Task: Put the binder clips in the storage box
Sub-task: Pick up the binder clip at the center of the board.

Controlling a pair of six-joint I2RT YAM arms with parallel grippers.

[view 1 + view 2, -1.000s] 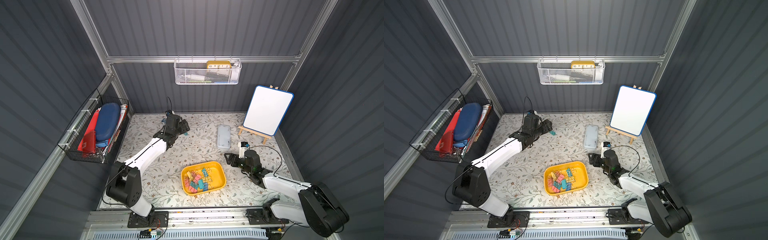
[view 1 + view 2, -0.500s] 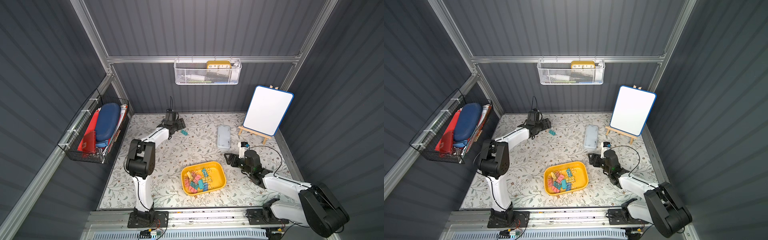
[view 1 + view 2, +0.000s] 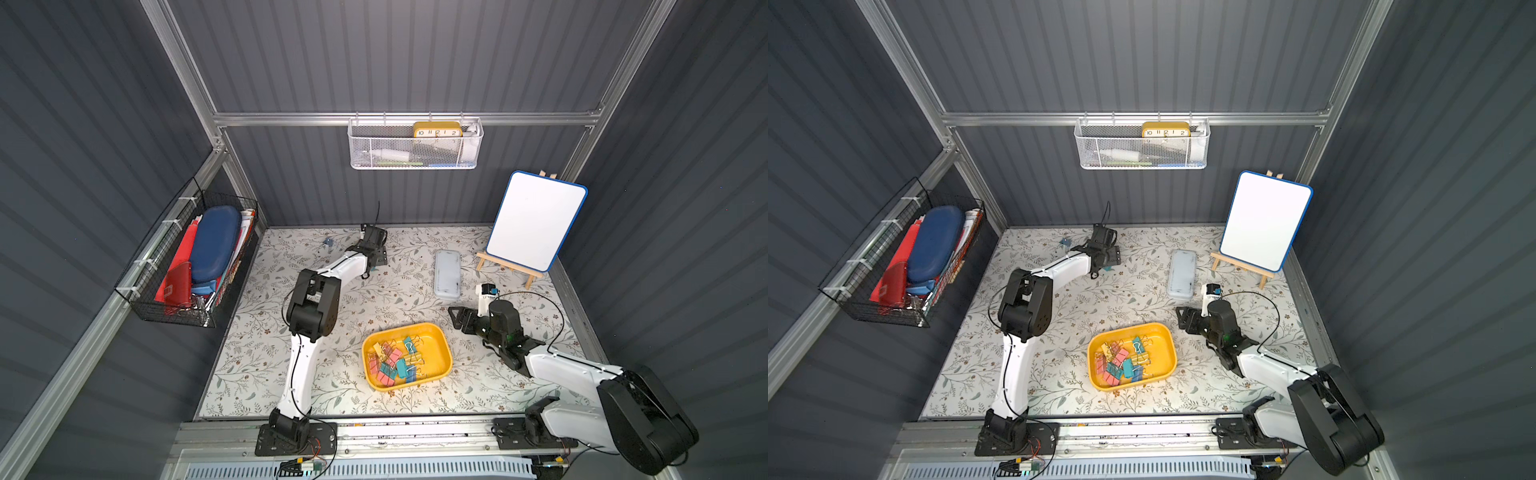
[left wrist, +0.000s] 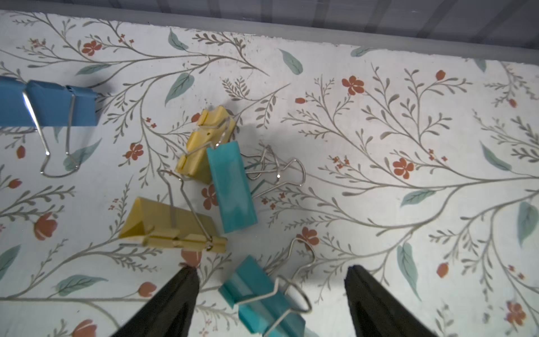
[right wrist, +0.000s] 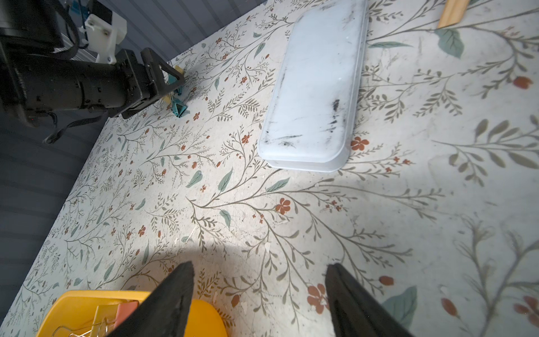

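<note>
Clips [image 4: 232,189]: five loose on bench [image 3: 386,299] by back wall — others already in yellow tray [image 3: 434,349].
Left jaws: apart, empty, teal clip [image 4: 262,303] between them.
Right jaws: apart, empty.
Grasp: pinch body, not wire handles.

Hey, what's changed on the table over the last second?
The left arm's elbow swung up and toward the table's middle, lowering the open left gripper over the loose binder clips by the back wall. Nothing was grasped or released. The right gripper, storage box and translucent lid stayed put.
</note>
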